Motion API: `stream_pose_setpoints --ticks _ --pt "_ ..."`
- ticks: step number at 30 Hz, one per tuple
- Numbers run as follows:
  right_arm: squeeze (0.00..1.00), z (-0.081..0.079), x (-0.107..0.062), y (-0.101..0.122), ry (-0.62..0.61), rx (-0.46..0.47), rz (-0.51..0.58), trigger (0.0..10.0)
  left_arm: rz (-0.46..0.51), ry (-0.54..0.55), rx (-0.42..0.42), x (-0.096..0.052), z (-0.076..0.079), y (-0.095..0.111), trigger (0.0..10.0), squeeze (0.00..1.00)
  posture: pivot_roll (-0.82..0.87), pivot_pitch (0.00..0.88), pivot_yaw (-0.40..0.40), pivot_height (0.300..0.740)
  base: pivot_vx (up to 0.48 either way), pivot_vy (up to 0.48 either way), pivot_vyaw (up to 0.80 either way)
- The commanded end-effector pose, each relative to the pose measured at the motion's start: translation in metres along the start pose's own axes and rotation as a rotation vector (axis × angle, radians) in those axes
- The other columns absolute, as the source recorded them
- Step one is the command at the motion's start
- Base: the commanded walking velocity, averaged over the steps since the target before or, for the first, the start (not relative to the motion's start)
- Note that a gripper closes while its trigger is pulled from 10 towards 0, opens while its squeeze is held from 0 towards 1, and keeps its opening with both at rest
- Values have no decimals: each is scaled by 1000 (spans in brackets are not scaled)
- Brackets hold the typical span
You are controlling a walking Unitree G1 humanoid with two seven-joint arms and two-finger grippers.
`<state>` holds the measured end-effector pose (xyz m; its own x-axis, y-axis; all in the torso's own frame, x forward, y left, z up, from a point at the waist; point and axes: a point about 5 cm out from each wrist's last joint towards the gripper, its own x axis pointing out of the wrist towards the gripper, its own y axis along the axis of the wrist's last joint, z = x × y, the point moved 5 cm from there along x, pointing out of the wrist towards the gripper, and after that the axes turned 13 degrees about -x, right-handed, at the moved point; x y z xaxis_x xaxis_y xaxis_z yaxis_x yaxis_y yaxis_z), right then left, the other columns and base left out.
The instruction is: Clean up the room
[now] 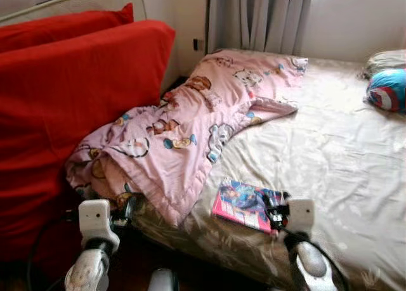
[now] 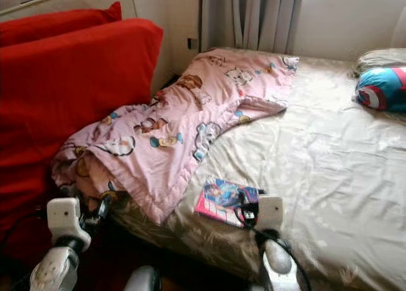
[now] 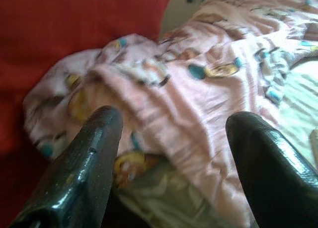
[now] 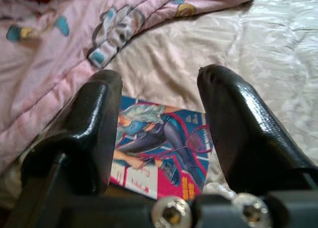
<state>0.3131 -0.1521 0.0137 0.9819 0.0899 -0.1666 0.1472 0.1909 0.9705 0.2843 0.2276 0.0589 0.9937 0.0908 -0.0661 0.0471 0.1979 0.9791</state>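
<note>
A pink cartoon-print blanket [image 1: 184, 126] lies crumpled across the left side of the bed, one corner hanging over the front edge. A colourful comic book [image 1: 244, 204] lies flat on the cream sheet [image 1: 330, 151] near the front edge. My right gripper [image 1: 274, 212] is open just over the book's near right corner. In the right wrist view the comic book [image 4: 159, 148] shows between the two fingers [image 4: 97, 114]. My left gripper [image 1: 129, 207] is open, close to the blanket's hanging corner. From the left wrist, the blanket [image 3: 198, 89] lies just beyond the spread fingers [image 3: 89, 153].
Large red cushions [image 1: 70, 94] stand against the bed's left side. A blue pillow with a shield print [image 1: 388, 89] lies at the far right, a pale pillow behind it. Grey curtains [image 1: 260, 15] hang at the head of the bed. Dark floor lies below the bed's front edge.
</note>
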Motion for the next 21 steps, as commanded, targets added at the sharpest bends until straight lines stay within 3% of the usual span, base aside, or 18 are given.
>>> stream_pose_setpoints --ticks 1,14,20,21 --pt "0 7 -2 -7 -17 -10 -24 10000 -5 -26 -4 -2 6 1 10000 0 -21 0 44 614 319 0 0" --pt "0 3 8 -21 0 31 -120 10000 -2 -56 10 -8 9 10 10000 0 14 42 66 614 49 0 0" --pt "0 10 19 -40 -60 112 -276 10000 -3 -72 16 -10 11 19 10000 0 50 89 80 614 0 0 0" --pt "204 11 21 -42 -69 139 -304 10000 -6 -75 19 -11 12 19 10000 0 67 108 81 614 0 0 0"
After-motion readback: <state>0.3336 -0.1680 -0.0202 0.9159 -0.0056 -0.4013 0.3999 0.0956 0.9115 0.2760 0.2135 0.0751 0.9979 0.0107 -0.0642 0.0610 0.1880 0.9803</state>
